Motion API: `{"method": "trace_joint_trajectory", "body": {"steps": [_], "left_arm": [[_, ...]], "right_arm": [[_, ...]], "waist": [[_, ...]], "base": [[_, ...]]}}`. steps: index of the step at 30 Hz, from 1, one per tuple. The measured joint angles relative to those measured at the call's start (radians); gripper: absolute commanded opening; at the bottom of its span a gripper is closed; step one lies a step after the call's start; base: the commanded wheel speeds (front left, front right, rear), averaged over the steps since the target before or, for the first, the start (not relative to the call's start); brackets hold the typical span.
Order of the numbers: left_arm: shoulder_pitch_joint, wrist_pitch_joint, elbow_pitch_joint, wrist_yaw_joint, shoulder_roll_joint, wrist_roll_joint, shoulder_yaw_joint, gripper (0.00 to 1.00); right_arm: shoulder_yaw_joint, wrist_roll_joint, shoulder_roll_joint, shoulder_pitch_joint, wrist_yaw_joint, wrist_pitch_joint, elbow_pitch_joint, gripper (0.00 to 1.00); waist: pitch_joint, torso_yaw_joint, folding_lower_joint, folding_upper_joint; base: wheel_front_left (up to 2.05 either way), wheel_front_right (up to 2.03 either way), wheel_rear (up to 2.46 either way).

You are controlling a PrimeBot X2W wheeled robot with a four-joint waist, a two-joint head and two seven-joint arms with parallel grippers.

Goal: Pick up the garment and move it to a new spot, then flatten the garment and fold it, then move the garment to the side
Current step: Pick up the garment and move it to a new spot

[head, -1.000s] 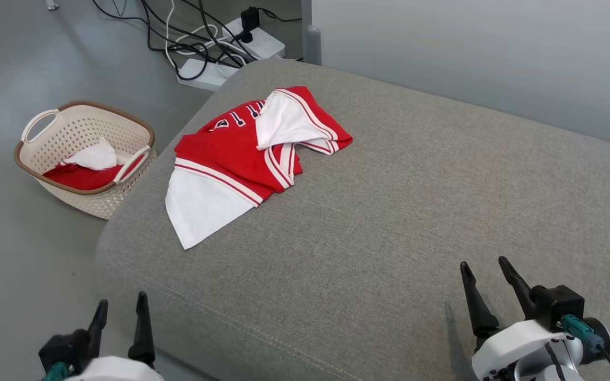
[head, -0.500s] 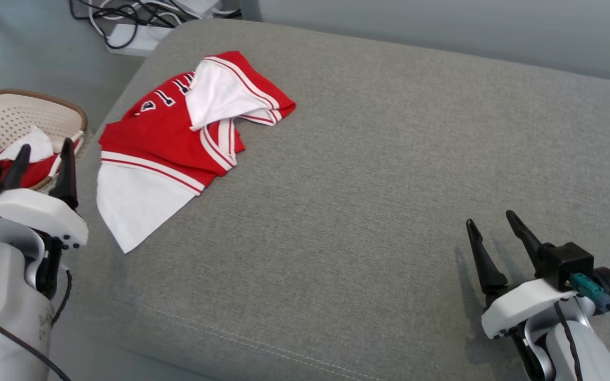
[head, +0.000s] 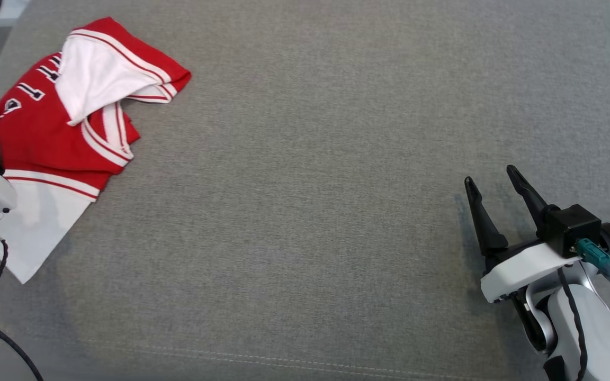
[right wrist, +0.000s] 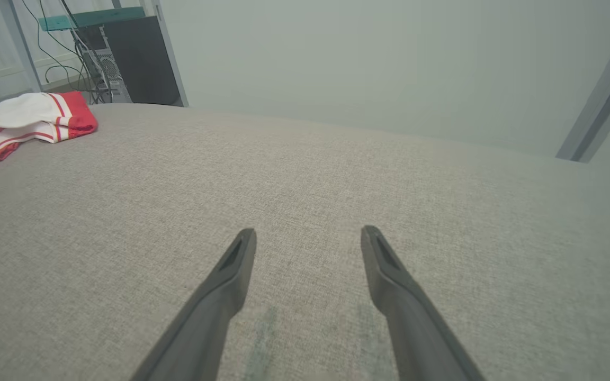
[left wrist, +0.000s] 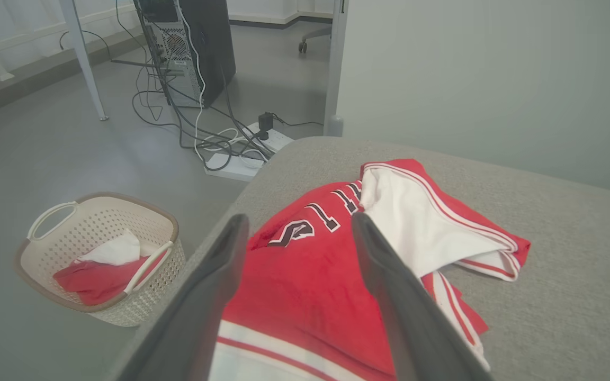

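Basket (left wrist: pixel 163 264) beside the grey cushion (left wrist: pixel 575 296) holds red-and-white cloth (left wrist: pixel 90 280); left pincer (left wrist: pixel 298 217) and right pincer (right wrist: pixel 309 230) gape wide, empty.

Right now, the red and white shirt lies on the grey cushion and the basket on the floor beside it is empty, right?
Not quite: the basket holds red and white cloth, as the left wrist view shows. The shirt does lie on the grey cushion, with the basket on the floor beside it.

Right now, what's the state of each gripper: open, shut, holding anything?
Left gripper: open, holding nothing, near the jersey.
Right gripper: open, holding nothing.
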Motion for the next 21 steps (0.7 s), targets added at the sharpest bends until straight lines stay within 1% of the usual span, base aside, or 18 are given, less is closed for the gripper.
{"method": "trace_joint_trajectory", "body": {"steps": [3,10,14,15,19,20,21], "left_arm": [[-0.005,0.000,0.032,0.000,0.015,-0.010,0.002,1.00],[-0.008,0.000,0.106,0.005,0.016,-0.036,0.023,1.00],[-0.028,0.008,0.141,0.044,0.018,-0.055,0.035,1.00],[-0.028,0.014,0.148,0.047,0.019,-0.056,0.035,1.00],[-0.044,0.017,0.169,0.081,0.024,-0.057,0.034,1.00],[-0.052,0.023,0.170,0.087,0.027,-0.056,0.033,0.61],[-0.059,0.032,0.174,0.087,0.029,-0.056,0.030,0.19]], "right_arm": [[-0.001,0.000,-0.003,-0.001,0.000,0.000,-0.010,1.00],[-0.003,0.000,-0.007,-0.017,0.000,0.000,-0.039,1.00],[-0.005,0.000,-0.008,-0.032,0.000,0.000,-0.059,1.00],[-0.005,0.000,-0.009,-0.035,0.000,0.000,-0.059,1.00],[-0.010,0.000,-0.009,-0.041,0.000,0.000,-0.062,1.00],[-0.010,0.000,-0.009,-0.041,0.000,0.000,-0.062,1.00],[-0.011,0.000,-0.008,-0.041,0.000,0.000,-0.062,1.00]], "waist": [[0.029,-0.036,0.0000,0.0000],[0.092,-0.099,0.0000,0.0000],[0.126,-0.125,0.0000,0.0000],[0.133,-0.131,0.0000,0.0000],[0.153,-0.147,0.0000,0.0000],[0.155,-0.150,0.0000,0.0000],[0.155,-0.151,0.0000,0.0000]], "base": [[0.00,0.00,0.00],[0.00,0.00,0.00],[0.00,0.00,0.00],[0.00,0.00,0.00],[0.00,0.00,0.00],[0.00,0.00,0.00],[0.00,0.00,0.00]]}}
